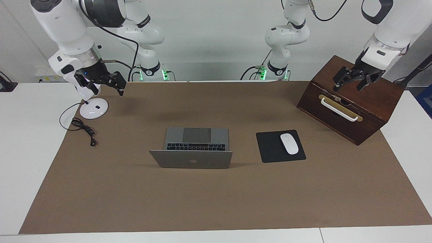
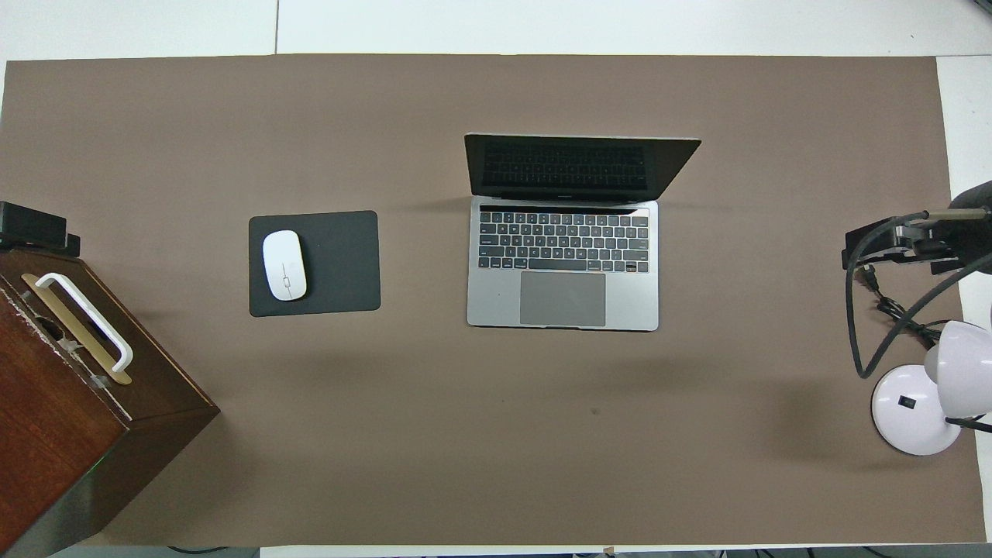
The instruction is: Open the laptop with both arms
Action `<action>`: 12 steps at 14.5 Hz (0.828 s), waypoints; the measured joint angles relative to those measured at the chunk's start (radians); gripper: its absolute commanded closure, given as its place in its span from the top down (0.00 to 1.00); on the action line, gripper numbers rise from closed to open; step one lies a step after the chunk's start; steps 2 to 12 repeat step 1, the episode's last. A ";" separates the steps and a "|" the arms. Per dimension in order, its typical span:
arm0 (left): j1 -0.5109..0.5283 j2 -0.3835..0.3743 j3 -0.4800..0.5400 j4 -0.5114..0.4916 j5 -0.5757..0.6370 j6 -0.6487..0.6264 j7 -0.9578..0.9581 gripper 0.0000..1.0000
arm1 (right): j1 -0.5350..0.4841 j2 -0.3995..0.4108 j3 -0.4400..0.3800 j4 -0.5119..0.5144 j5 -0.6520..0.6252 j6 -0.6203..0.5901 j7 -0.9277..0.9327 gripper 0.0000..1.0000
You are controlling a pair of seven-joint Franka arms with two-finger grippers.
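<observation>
- Both end effectors hang well apart from the laptop, holding nothing: the left end effector is raised over the dark brown wooden box with its black fingers spread wide, touching nothing.
- Raised over the right arm's end of the worktop, the right end effector hangs by the white desk lamp; its black fingers look parted, with nothing between them.
- Thin and silver-grey, the laptop stands open in the middle of the brown mat; its lid is up, the dark apple logo faces away from the robots, and the black keyboard and grey trackpad lie toward them.
- In the overhead view the laptop's dark screen leans back away from the robots.
- Beside the laptop, toward the left arm's end, lies a black square mouse pad with a white oval mouse resting on it.
- Still closer to that end, and nearer to the robots, stands the wooden box, turned at an angle, a white handle on a brass plate on its front.
- Toward the right arm's end stands the lamp on its round white base, and a black cable lies coiled just beside it, partly on the mat.
- Open mat lies between the laptop and the robots.
</observation>
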 measured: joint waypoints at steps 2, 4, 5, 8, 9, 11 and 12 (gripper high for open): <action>0.000 0.000 0.000 0.000 0.000 0.000 0.000 1.00 | 0.000 0.000 0.000 0.000 0.000 0.000 0.000 1.00; 0.000 0.000 0.000 0.000 0.000 0.000 0.000 1.00 | 0.000 0.000 0.000 0.000 0.000 0.000 0.000 1.00; 0.000 0.000 0.000 0.000 0.000 0.000 0.000 1.00 | 0.000 0.000 0.000 0.000 0.000 0.000 0.000 1.00; 0.000 0.000 0.000 0.000 0.000 0.000 0.000 1.00 | 0.000 0.000 0.000 0.000 0.000 0.000 0.000 1.00; 0.000 0.000 0.000 0.000 0.000 0.000 0.000 1.00 | 0.000 0.000 0.000 0.000 0.000 0.000 0.000 1.00; 0.000 0.000 0.000 0.000 0.000 0.000 0.000 1.00 | 0.000 0.000 0.000 0.000 0.000 0.000 0.000 1.00; 0.000 0.000 0.000 0.000 0.000 0.000 0.000 1.00 | 0.000 0.000 0.000 0.000 0.000 0.000 0.000 1.00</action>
